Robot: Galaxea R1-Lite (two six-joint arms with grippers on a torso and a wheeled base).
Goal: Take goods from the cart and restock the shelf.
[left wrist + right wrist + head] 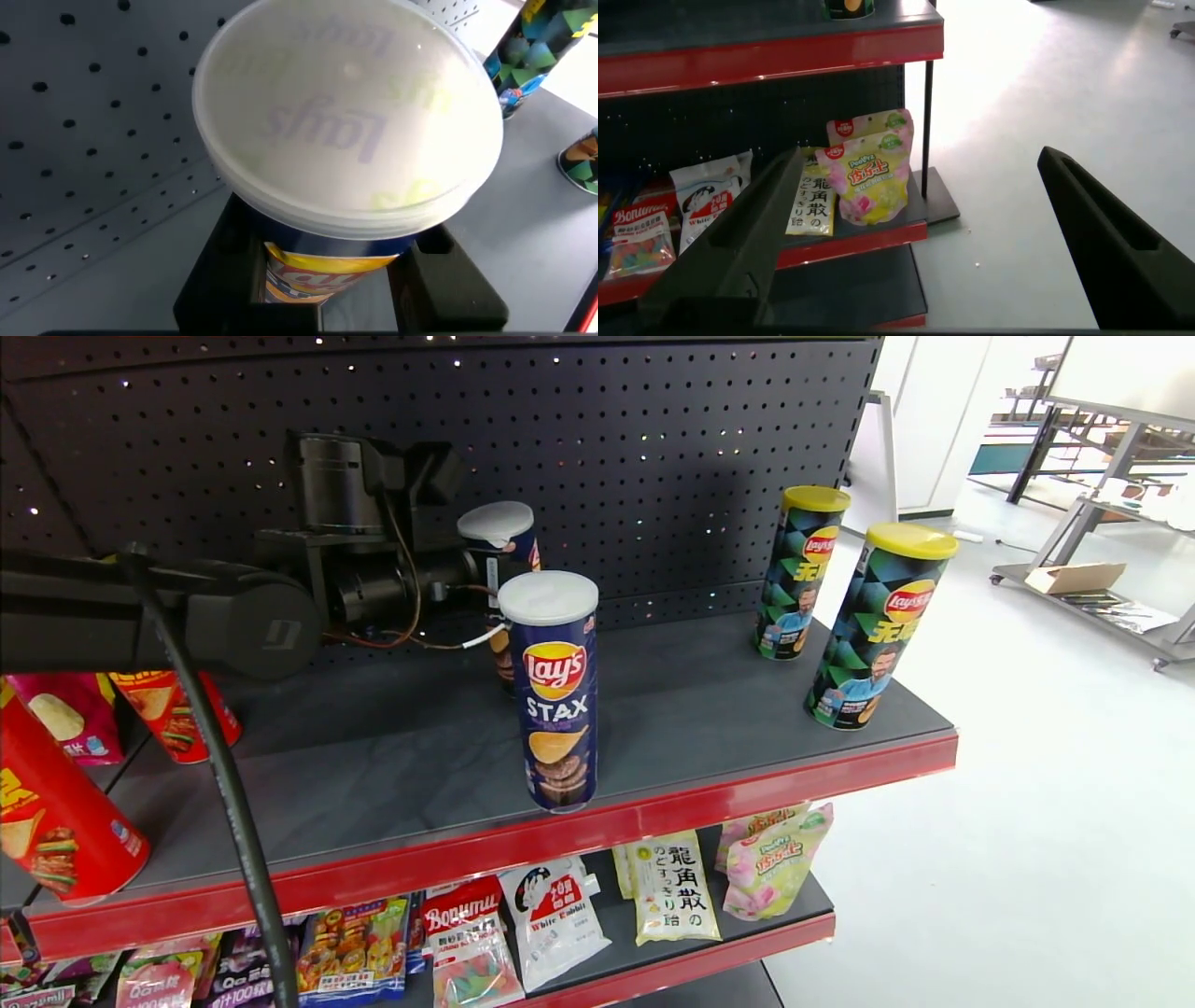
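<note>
A blue chip can with a white lid point(497, 523) is at the back of the dark shelf point(373, 775), close to the pegboard wall. My left gripper point(481, 593) is shut on it from the left side. In the left wrist view the can's lid point(346, 121) sits above the gripper point(336, 275), with a black finger point(229, 271) pressed on each side. A second, identical blue can point(551, 691) stands upright in front of it near the red shelf edge and hides the held can's base. My right gripper point(923, 163) is open and holds nothing, low down facing the lower shelf.
Two green-black cans with yellow lids point(801, 574) point(878, 625) stand at the shelf's right end. Red cans point(56, 803) point(173, 709) and a pink bag point(70, 714) crowd the left. Snack bags point(667, 887) point(868, 168) line the lower shelf. Open floor lies to the right.
</note>
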